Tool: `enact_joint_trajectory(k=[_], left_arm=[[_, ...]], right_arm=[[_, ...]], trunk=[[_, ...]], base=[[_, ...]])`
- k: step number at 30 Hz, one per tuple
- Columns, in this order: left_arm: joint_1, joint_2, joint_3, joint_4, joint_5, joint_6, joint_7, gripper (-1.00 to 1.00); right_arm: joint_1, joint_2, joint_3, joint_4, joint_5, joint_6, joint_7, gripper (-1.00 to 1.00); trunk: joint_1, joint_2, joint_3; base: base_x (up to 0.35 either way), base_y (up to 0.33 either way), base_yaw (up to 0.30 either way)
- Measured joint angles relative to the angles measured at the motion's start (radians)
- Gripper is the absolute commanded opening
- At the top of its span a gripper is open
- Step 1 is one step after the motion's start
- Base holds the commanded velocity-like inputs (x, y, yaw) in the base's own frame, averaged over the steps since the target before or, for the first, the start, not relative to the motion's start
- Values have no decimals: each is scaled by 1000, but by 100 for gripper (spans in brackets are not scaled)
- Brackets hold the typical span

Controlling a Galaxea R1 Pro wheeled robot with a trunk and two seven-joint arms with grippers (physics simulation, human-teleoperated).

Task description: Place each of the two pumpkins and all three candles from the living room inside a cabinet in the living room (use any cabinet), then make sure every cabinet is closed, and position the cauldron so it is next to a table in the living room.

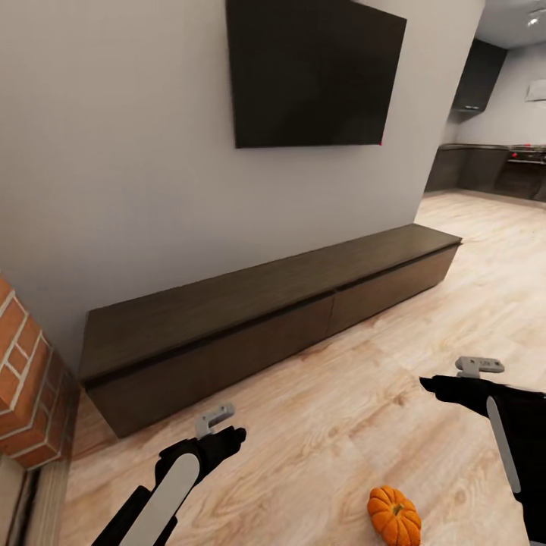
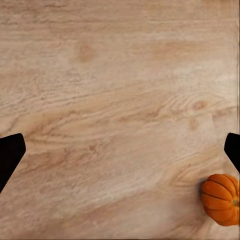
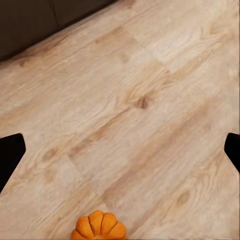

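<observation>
Landmark: the cabinet (image 1: pixel 265 318), a long low dark-brown unit against the grey wall, both drawer fronts flush and closed, top bare.

Hidden or cut off:
- One pumpkin (image 1: pixel 393 516) lies on the wood floor (image 1: pixel 326 425) well in front of the cabinet, toward its right half, between the two arms. The head view's lower edge clips its underside. In the left wrist view the pumpkin (image 2: pixel 221 199) is cut by the frame edge; in the right wrist view the pumpkin (image 3: pixel 98 226) shows only its upper ribs.
- The cabinet's left end sits close to a brick surround (image 1: pixel 26 379), itself cut off by the frame edge. In the right wrist view only a corner of the cabinet (image 3: pixel 35 22) appears, with a vertical seam between two fronts.
- The dark kitchen units (image 1: pixel 493 163), far beyond the cabinet's right end, are small and blurred; no detail readable.

Writing: none legible anywhere. The TV (image 1: pixel 315 72) on the wall above the cabinet is a blank black panel.

Grippers: left gripper (image 2: pixel 120 150) and right gripper (image 3: pixel 120 150) both hang over bare floor in front of the cabinet. In each wrist view the dark fingertips sit at opposite frame edges, spread wide, holding nothing. In the head view the left gripper (image 1: pixel 227 436) and right gripper (image 1: pixel 436 385) point toward the cabinet, neither touching the pumpkin.
</observation>
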Motion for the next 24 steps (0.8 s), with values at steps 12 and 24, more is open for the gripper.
enact_joint_trajectory(k=[12, 24], left_arm=[[0, 1, -2, 1, -2, 0, 2, 100], [1, 12, 0, 9, -3, 0, 3, 100]], right_arm=[[-1, 0, 1, 0, -1, 0, -15, 100], [-2, -2, -3, 9, 2, 0, -18, 100]], trunk=[[0, 0, 0], [0, 0, 0]], base=[[1, -330, -266], [0, -332, -266]])
